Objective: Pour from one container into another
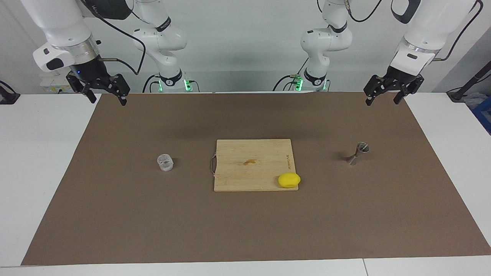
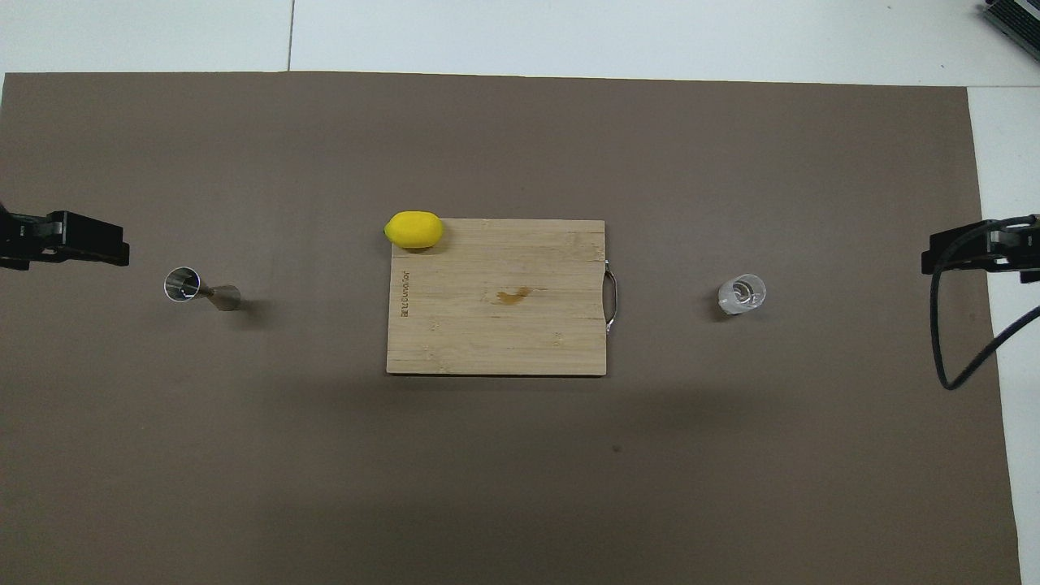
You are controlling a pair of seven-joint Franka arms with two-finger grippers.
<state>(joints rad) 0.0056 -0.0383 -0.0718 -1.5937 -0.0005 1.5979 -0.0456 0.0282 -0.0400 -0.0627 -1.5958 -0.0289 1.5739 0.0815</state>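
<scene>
Both arms wait raised, jaws apart: right gripper [image 1: 102, 93] to the right of the glass cup [image 1: 165, 162], left gripper [image 1: 388, 92] above the metal jigger [image 1: 357, 153]. The narrow-based jigger could tip; pouring might miss its small mouth.

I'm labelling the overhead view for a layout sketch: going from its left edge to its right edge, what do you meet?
left gripper → metal jigger → lemon → cutting board → glass cup → right gripper.
</scene>
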